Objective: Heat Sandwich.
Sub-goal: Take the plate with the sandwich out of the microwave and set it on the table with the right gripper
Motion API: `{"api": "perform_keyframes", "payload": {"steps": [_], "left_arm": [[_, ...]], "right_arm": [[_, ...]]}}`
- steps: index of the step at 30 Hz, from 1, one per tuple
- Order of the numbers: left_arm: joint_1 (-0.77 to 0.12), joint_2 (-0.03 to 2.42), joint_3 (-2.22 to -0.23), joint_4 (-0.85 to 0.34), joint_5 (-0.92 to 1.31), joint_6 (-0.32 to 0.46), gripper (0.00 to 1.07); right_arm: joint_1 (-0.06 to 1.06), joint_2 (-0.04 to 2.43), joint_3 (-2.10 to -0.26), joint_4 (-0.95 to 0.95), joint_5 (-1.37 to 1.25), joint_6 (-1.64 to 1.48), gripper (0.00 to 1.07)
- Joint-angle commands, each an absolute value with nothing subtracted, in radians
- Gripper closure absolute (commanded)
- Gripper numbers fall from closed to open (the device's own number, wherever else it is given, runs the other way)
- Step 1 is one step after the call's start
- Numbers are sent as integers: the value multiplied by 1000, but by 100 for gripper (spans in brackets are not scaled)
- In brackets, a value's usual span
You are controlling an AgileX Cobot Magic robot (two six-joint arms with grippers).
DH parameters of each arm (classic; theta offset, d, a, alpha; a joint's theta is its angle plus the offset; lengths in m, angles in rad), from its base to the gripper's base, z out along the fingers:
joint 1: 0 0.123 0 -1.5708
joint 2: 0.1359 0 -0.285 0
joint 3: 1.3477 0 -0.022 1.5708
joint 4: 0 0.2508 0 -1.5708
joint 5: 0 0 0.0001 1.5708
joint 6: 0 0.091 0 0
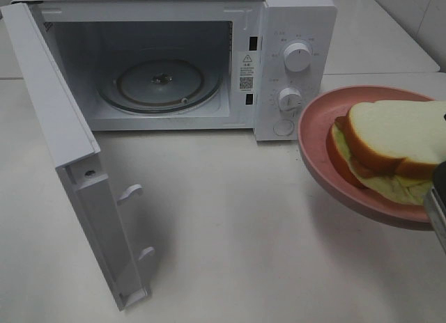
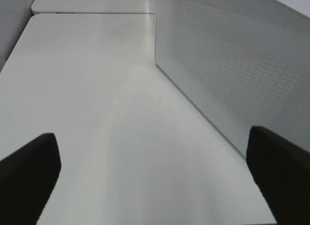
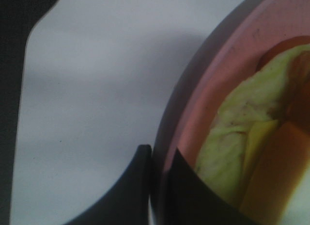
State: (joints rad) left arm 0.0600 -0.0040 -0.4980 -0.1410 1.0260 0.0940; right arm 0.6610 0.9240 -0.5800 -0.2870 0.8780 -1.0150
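The sandwich (image 1: 390, 145), pale bread with yellow-green filling, lies on a round pink plate (image 1: 313, 138) held tilted in the air at the right, in front of the microwave's (image 1: 296, 20) knobs. My right gripper (image 1: 435, 198) is shut on the plate's near rim at the frame's edge. The right wrist view shows this gripper (image 3: 162, 184) pinching the plate's rim (image 3: 218, 74), with the sandwich (image 3: 242, 137) just beyond it. My left gripper (image 2: 155, 179) stands open over bare table beside the microwave's open door; it does not show in the high view.
The microwave's door (image 1: 56, 128) is swung wide open to the left and juts forward over the table. Its glass turntable (image 1: 160, 83) lies bare inside. White tabletop (image 1: 230, 218) stretches in front of the oven.
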Motion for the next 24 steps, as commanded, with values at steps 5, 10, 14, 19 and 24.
{"api": "perform_keyframes", "payload": {"steps": [5,10,14,19,24], "left_arm": [[59,-27,-494,-139,1029,90,5],[59,-27,-494,-139,1029,90,5],[59,-27,-494,-139,1029,90,5],[59,-27,-494,-139,1029,90,5],[59,-27,-494,-139,1029,90,5]], "right_arm": [[666,912,-579,-385,957,-765,107],[666,912,-579,-444,1016,-552,107],[666,912,-579,-481,1042,-441,107],[666,912,-579,-517,1062,-269,107],[666,950,-580,-520,1080,-195,107]]}}
